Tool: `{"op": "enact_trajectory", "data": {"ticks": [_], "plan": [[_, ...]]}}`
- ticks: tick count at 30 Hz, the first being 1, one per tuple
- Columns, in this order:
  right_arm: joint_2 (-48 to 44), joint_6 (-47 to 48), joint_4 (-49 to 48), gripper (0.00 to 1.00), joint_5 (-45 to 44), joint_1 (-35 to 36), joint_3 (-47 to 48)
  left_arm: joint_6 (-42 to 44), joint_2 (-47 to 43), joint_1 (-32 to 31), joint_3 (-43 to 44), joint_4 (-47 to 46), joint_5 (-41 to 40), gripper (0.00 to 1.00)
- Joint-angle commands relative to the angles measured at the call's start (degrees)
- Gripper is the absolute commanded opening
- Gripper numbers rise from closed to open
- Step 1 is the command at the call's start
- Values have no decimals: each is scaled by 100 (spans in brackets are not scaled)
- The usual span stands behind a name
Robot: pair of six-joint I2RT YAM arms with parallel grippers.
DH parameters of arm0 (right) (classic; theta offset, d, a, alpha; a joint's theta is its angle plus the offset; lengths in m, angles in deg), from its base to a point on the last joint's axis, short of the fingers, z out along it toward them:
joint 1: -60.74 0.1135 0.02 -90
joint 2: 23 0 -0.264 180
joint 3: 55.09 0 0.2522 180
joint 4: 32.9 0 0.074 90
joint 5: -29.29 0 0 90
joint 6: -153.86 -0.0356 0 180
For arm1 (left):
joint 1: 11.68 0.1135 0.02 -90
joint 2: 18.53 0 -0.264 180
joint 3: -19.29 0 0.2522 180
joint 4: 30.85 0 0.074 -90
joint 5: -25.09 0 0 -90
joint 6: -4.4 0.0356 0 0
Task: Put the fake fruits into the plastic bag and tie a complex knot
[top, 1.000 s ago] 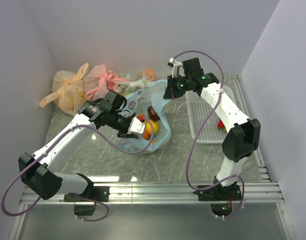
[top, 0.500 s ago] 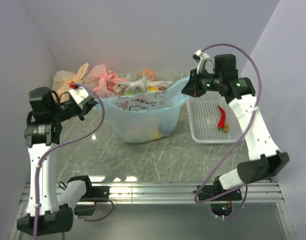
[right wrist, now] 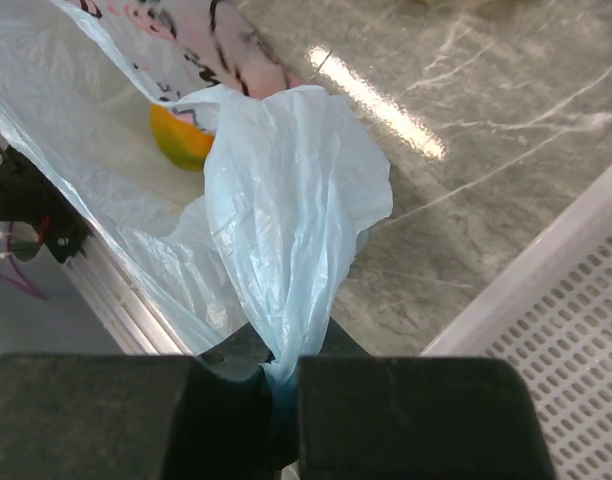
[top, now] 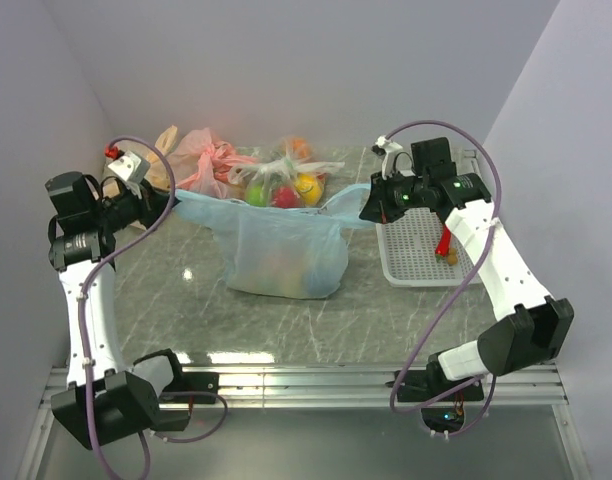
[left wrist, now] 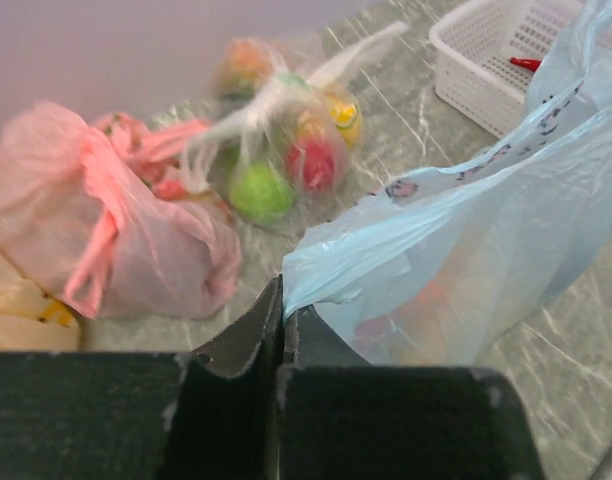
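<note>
The light blue plastic bag stands on the table's middle, its two handles pulled apart sideways. Fake fruits show dimly through its wall; an orange one shows in the right wrist view. My left gripper is shut on the bag's left handle at the far left. My right gripper is shut on the right handle, left of the white basket. No knot shows on the blue bag.
A white basket at the right holds a red chili. Along the back wall lie a pink bag, an orange-tan bag and a clear tied bag of fruits. Grey walls close in on both sides.
Both grippers have drawn the bag's handles further apart. The bag's mouth has closed into a flat stretched band, and the bag has narrowed.
</note>
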Motion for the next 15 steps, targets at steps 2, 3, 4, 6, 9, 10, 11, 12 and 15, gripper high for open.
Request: {"op": "enact_trajectory", "data": {"ticks": [2,3,4,6,9,10,11,12,15], "plan": [[63,-163,-362,0,184,114,302,1094,11,10,423,1111,340,22],[107,-180,-336,0,236,132,442,1462,19,10,511,1261,261,30],[142,-207,-336,0,263,141,504,1527,-7,10,686,1314,165,51],[169,-277,-336,0,281,167,671,1284,19,10,871,1123,-272,71],[178,-330,-327,0,255,202,838,539,185,18,1275,595,-766,96],[169,-330,-327,0,246,220,874,412,308,10,1677,594,-715,99],[169,-339,-336,0,228,229,917,368,457,10,1924,786,-541,99],[169,-339,-327,0,220,246,935,315,772,-86,2171,918,-409,99],[195,-339,-292,0,263,273,988,551,1231,-821,3024,1366,-564,99]]}}
